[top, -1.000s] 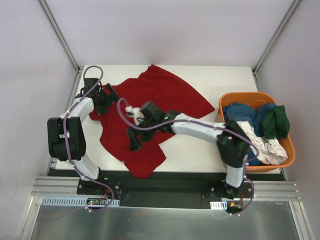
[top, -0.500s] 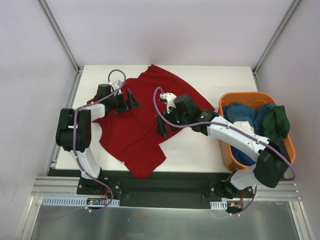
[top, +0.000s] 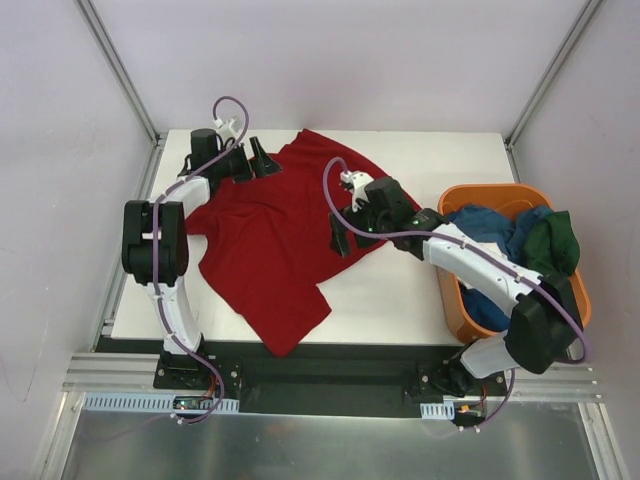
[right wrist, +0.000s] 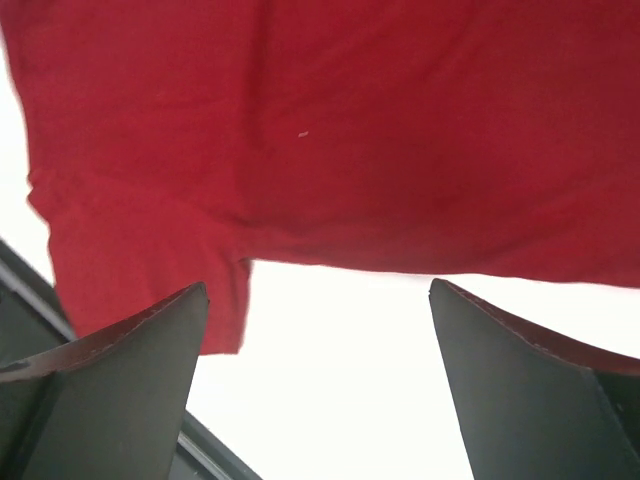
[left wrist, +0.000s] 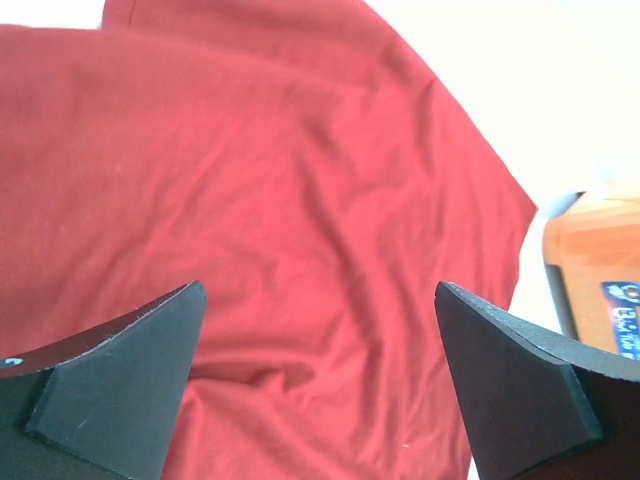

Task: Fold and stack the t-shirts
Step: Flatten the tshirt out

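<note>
Dark red t-shirt (top: 270, 240) lies spread and rumpled across the left and middle of the white worktop (top: 400, 290), one corner reaching the near edge. Further in, the right tool (top: 350, 230) hovers over the shirt's right edge with its jaws wide apart, holding nothing. At the right side an orange basket (top: 452, 305) holds a blue t-shirt (top: 490, 225) and a dark green t-shirt (top: 552, 245) in a heap. Farthest back, near the far-left corner, the left tool (top: 252, 160) sits above the shirt's far edge, jaws likewise spread and empty.
</note>
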Motion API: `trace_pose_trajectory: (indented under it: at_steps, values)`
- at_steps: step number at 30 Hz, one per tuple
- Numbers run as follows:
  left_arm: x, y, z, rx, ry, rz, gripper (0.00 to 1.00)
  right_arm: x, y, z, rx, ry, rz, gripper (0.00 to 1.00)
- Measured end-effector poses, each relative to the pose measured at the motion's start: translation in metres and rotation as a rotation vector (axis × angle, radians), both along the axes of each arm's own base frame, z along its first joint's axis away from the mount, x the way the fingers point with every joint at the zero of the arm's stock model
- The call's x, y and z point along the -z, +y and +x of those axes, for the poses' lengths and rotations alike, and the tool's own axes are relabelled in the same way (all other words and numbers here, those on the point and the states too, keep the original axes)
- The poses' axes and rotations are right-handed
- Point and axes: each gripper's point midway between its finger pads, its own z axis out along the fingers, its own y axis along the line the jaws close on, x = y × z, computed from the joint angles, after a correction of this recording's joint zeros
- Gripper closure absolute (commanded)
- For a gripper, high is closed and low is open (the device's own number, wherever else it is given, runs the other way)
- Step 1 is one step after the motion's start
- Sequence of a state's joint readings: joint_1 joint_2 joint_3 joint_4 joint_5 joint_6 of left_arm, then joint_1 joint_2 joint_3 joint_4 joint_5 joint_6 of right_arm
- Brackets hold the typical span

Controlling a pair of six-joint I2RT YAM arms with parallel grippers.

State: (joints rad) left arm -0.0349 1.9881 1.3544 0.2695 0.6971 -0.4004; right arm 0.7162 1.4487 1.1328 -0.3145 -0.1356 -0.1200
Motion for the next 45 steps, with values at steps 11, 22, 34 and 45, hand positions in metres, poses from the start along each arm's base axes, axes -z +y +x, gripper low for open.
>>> trace_pose_trajectory:
  at_steps: [11, 22, 34, 45]
  values:
    - [-0.053, 0.008, -0.037, -0.044, -0.080, 0.030, 0.01, 0.030, -0.015, 0.109, 0.207, 0.044, -0.064, 0.03]
    - [-0.013, 0.017, -0.076, -0.089, 0.052, 0.061, 0.01, 0.112, -0.031, 0.192, 0.373, 0.200, -0.076, 0.03]
    - [-0.001, 0.025, -0.083, -0.135, 0.108, 0.081, 0.01, 0.125, -0.037, 0.106, 0.361, 0.283, -0.048, 0.03]
    - [-0.011, 0.041, -0.105, -0.208, 0.118, 0.118, 0.01, 0.113, 0.008, -0.034, 0.150, 0.337, -0.147, 0.03]
